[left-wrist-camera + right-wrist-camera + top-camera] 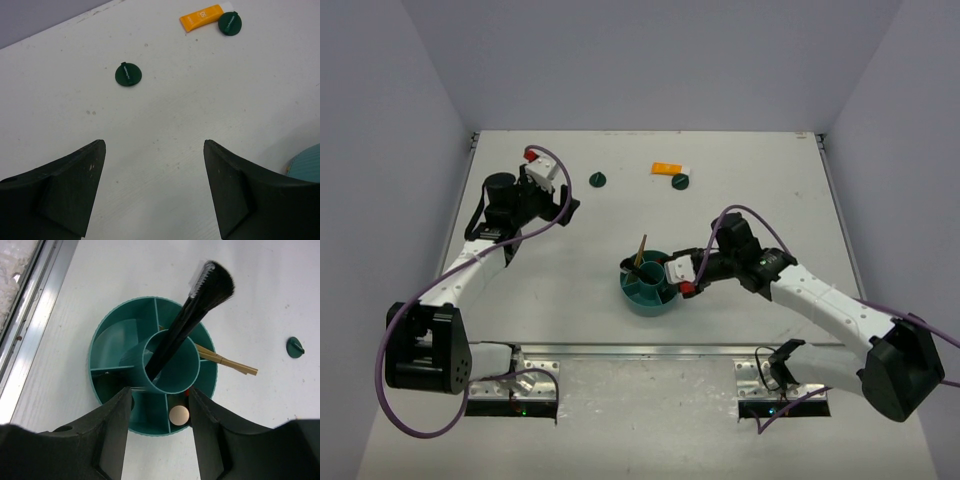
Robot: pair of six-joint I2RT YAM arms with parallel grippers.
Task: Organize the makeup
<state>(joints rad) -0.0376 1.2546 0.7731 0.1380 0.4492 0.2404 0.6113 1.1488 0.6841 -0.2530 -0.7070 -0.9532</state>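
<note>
Three loose makeup items lie on the table, all at its far side: a dark green round compact, a second compact and an orange-and-white packet.

**Governing relation.** The left end effector is the nearer unit to the first compact. In the left wrist view that compact lies ahead of the left end effector and slightly left of its centreline, well apart from it, with bare table between. The packet and the second compact lie farther off and to the right, just beside each other. The packet's long axis runs roughly across the table, tilted slightly. The compacts are round and have no long axis.

**End effector states.** The left end effector is released, with its fingers spread wide and nothing between them. The right end effector hangs over the teal divided bowl with its fingers parted. It appears released and grips nothing.

**Appearance.**
- The compacts are flat, dark green discs, each with a small tab at the rim.
- The packet is flat, orange with a white end.
- A black brush leans in the bowl's centre cup.
- Tan sticks project from one outer compartment.
- A gold tube stands in another compartment.
</note>
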